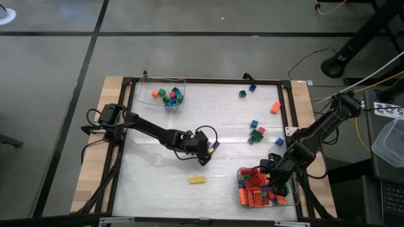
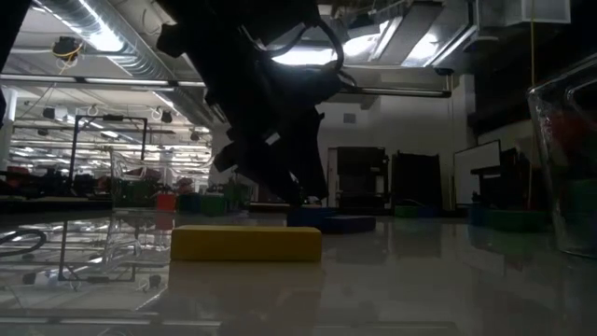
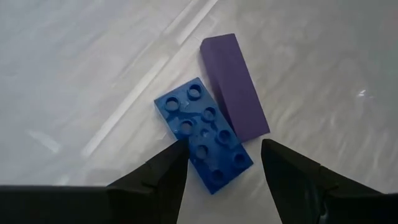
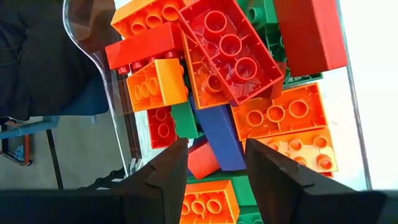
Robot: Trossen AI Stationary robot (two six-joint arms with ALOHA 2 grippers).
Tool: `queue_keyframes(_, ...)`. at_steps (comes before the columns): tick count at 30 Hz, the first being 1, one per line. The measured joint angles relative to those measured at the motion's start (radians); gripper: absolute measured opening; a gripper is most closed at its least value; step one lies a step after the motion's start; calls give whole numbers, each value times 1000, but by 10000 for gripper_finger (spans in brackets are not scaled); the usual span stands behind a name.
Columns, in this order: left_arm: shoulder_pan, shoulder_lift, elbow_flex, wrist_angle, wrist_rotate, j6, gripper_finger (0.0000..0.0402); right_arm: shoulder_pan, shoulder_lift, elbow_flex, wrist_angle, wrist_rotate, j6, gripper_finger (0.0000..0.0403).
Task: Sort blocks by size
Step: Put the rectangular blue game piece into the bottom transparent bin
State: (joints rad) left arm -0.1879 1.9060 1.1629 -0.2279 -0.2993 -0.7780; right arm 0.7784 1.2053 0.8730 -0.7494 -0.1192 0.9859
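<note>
Blue block (image 3: 203, 134): long rectangle, two rows of four studs, flat on table (image 1: 158, 170) at high-view centre. Long axis diagonal, upper left to lower right in left wrist view. Purple block (image 3: 234, 86) alongside, touching, smooth face up. Left gripper (image 3: 221, 171): released, fingers straddling blue block's near end. Right gripper (image 4: 214, 165): parted over lower-right tray (image 1: 295, 200); grip undeterminable.
</note>
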Motion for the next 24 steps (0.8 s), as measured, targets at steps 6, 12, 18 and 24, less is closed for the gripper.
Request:
queue_keyframes(6,0,28,2,15,-9,0,193,0,0,0,0,0,0,159)
queue_keyframes(12,0,72,3,18,-4,-8,194,0,0,0,20,2,0,159)
queue_keyframes(18,0,77,3,7,-13,63,194,0,0,0,68,12,0,159)
queue_keyframes(24,-2,87,3,9,-39,153,194,0,0,0,79,33,0,159)
